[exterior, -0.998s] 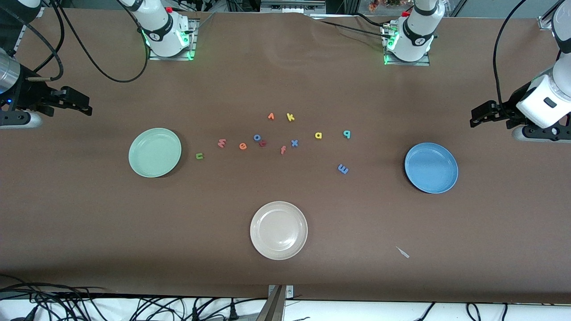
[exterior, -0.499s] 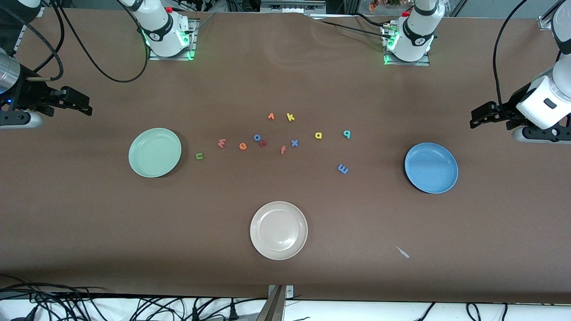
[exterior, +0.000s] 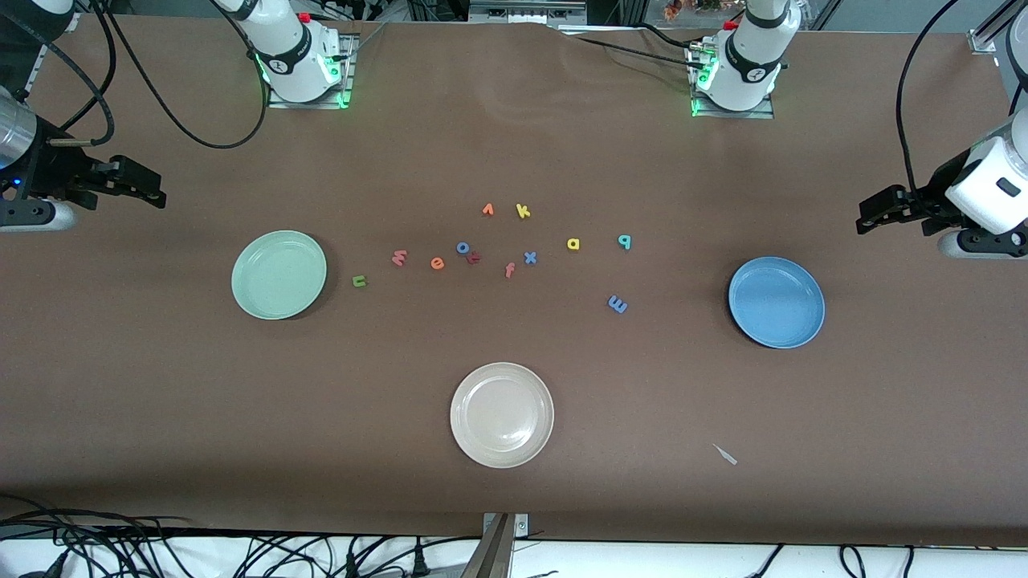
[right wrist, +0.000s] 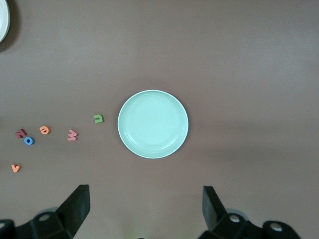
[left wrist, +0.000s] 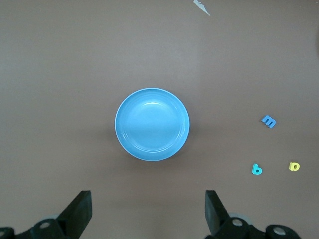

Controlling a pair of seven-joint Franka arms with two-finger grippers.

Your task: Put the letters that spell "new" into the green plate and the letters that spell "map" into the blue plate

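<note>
Brown worktop (exterior: 514,498) carries everything, and nothing on it has shifted over the last second. Next in size come the arms: the left tool (exterior: 871,210) has drifted slightly outward toward its own end of the worktop, its fingers spread wide and empty, high over the bare surface just beside the blue plate (exterior: 776,302). The right tool (exterior: 148,191), equally spread and empty, waits over its end near the green plate (exterior: 279,274).

Both plates are empty; a cream plate (exterior: 502,414) sits nearest the camera (not part of the job). Smallest are the letters, scattered between the plates: green n (exterior: 359,280), pinkish w (exterior: 398,258) and orange e (exterior: 436,263) toward the green plate; yellow a (exterior: 573,244), teal p (exterior: 624,241) and blue m (exterior: 617,303) toward the blue one.

That small retreat suggests no pick has begun yet.
</note>
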